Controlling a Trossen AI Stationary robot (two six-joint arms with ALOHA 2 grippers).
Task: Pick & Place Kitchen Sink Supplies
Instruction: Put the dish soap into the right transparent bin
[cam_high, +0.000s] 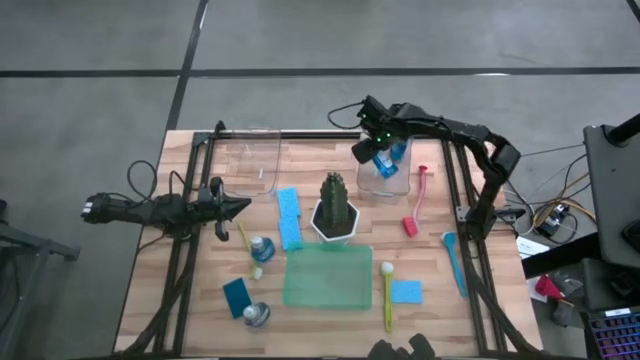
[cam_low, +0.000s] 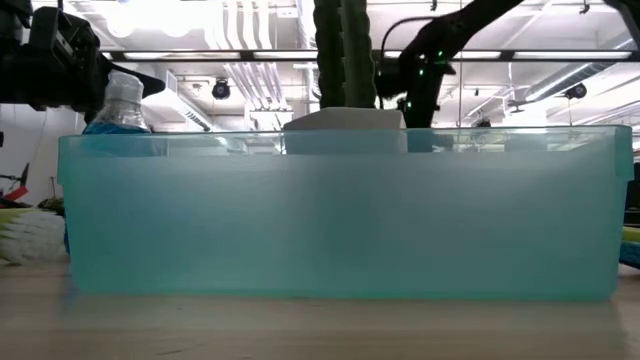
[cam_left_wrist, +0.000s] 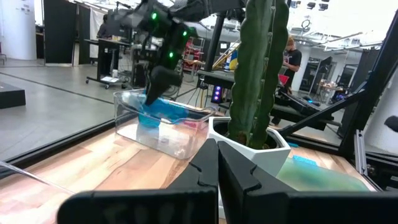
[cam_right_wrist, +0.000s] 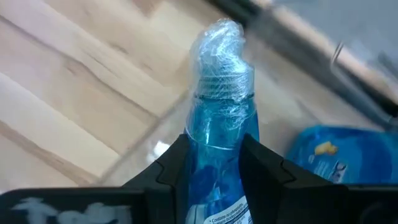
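- Bottle (cam_right_wrist: 219, 118) of blue liquid is getting carried right now: the right pincer (cam_right_wrist: 214, 165) is pinching it just below the neck and hanging over the clear bin (cam_high: 384, 182) at the far right of the table (cam_high: 180, 290).
- Looks to me like the place step. The next move is calling for lowering the bottle into that bin and letting go without knocking what's already in there.
- That bin is already holding something blue, a soft-looking pack (cam_right_wrist: 339, 158); can't tell exactly what it is.
- Second clear bin (cam_high: 250, 160) at the far left looks like it's sitting with nothing in it.
- Green tray (cam_high: 325, 277) near the front is also looking bare from above.
- Left pincer (cam_left_wrist: 217, 177) is waiting pressed together over the left side of the table, pointing at the plant (cam_high: 335, 205).
- Plenty is waiting on the table: two more bottles (cam_high: 262, 247), sponges (cam_high: 289, 215), and the brushes (cam_high: 415, 205).
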